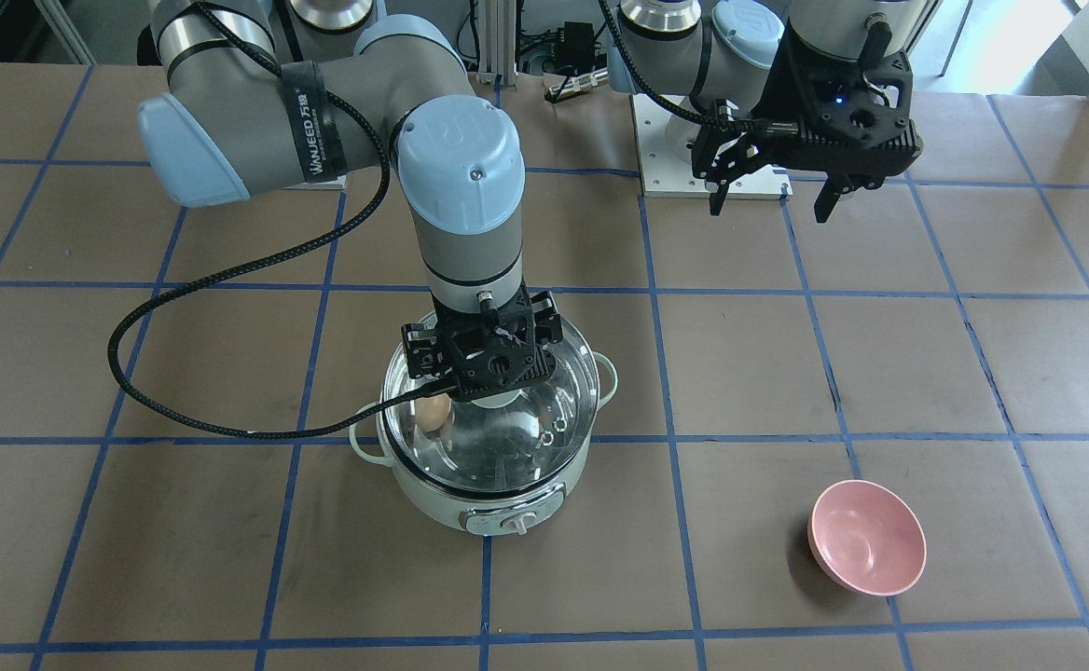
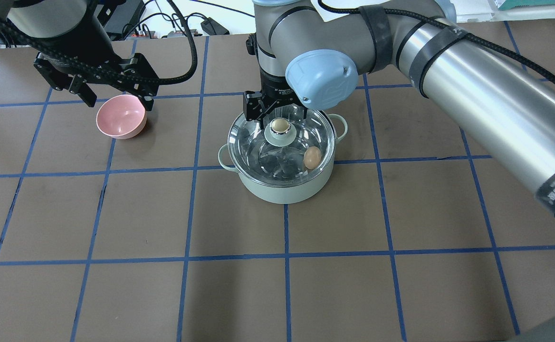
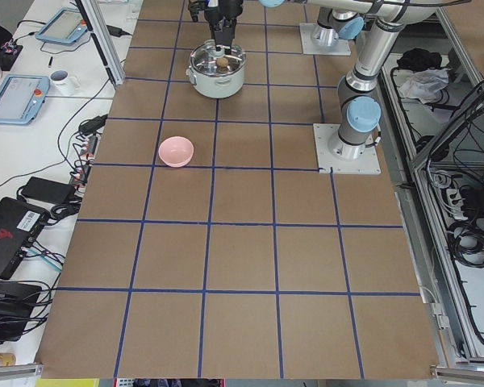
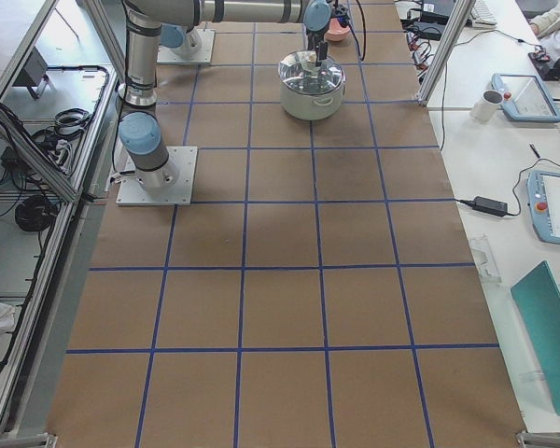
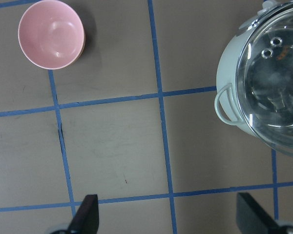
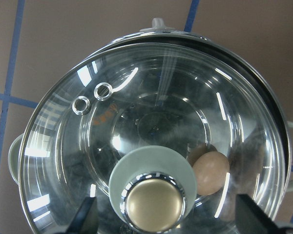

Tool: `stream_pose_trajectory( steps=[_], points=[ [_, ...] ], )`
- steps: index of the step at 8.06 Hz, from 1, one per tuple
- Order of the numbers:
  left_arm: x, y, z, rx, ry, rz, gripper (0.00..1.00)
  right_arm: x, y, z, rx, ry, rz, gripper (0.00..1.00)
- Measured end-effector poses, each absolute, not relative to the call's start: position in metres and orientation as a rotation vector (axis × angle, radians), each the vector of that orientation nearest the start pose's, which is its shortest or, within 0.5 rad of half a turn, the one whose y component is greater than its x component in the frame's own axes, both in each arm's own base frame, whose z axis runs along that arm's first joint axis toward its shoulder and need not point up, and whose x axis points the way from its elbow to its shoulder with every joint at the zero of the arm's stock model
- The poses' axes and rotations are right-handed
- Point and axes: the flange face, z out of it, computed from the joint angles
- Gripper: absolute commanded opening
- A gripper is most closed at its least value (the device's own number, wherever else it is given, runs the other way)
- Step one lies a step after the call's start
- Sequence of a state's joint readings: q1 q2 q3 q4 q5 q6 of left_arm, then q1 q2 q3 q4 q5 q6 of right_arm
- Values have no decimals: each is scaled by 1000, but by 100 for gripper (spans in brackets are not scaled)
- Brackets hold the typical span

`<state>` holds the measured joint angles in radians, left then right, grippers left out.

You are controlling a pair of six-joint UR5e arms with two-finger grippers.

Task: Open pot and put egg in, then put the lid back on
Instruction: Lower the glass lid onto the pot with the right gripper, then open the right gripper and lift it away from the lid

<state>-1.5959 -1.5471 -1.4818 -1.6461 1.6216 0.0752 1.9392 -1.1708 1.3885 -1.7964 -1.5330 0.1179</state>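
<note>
My right pincer (image 6: 167,213) hangs spread wide either side of the tan knob (image 6: 154,204) of the lid (image 6: 151,97), gripping nothing, the lid resting on the pot (image 2: 282,187) with the egg (image 6: 211,171) inside, while my left pincer (image 5: 168,207) gapes empty high above the table.

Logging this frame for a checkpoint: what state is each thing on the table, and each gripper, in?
pot: upright, covered by the lid.
lid: resting on the pot, knob up.
egg: inside the pot, under the lid.
pink bowl: upright, empty.
right gripper: open, fingers either side of the knob.
left gripper: open, holding nothing.
</note>
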Motion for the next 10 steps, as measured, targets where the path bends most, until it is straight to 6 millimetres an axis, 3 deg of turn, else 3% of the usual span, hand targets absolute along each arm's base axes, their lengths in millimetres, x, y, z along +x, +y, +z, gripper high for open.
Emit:
stream_pose_trajectory(
  steps=[2, 4, 7, 10],
  points=[
    [-140, -480, 536, 153, 3084, -56, 100, 350, -553, 387, -370, 3089, -3, 100],
    [-140, -479, 536, 152, 3083, -56, 100, 318, -551, 413, -301, 3110, 11, 100],
    [-140, -479, 536, 152, 3083, -55, 100, 240, -557, 451, -121, 3173, -3, 100],
    [-140, -479, 536, 153, 3083, -55, 100, 147, -561, 481, 132, 3179, 20, 100]
  ],
)
